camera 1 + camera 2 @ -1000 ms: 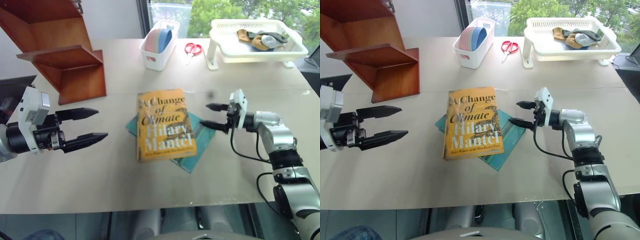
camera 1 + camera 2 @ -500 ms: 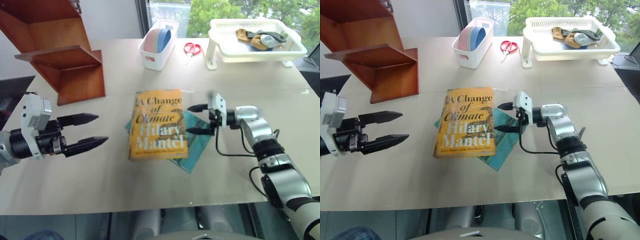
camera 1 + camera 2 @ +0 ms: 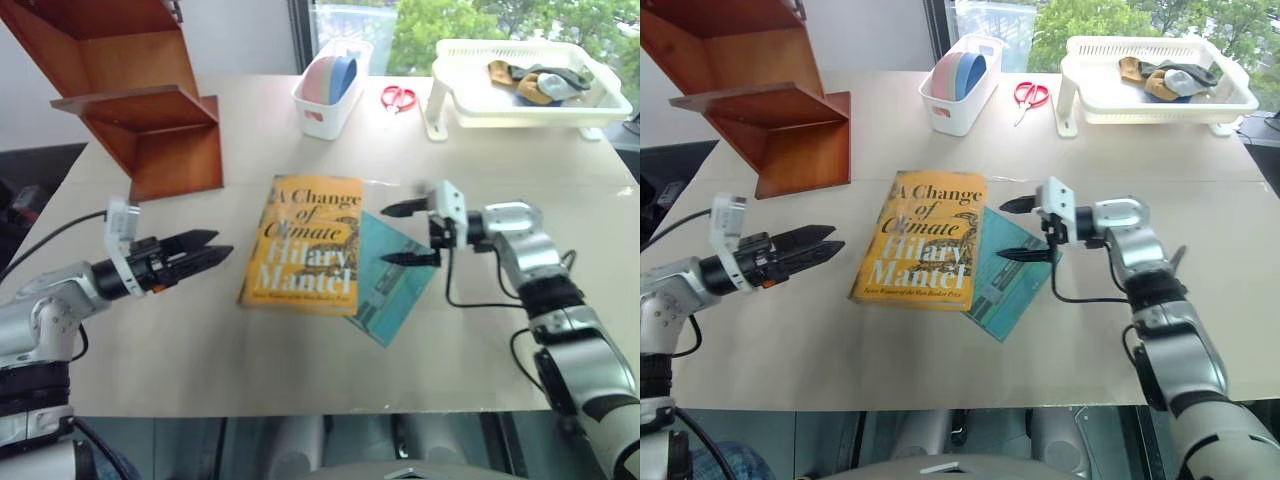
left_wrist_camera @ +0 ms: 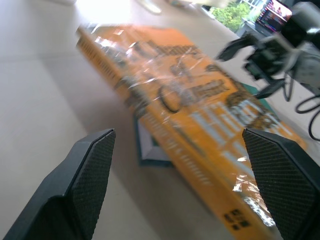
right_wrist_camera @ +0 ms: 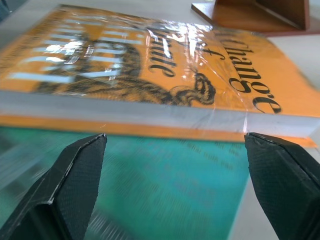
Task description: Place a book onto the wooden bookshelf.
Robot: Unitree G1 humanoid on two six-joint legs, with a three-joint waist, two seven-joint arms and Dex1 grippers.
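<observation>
You've got both head cams looking fwd and down over the whole worktop point(image 3: 300, 380), while L and R wrist cams sit low and close at opposite sides of the book point(image 4: 200, 125), which all four views share.

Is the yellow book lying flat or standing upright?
Lying flat, cover up: the book rests partly on a teal book on the table, not yet on the wooden bookshelf.
</observation>
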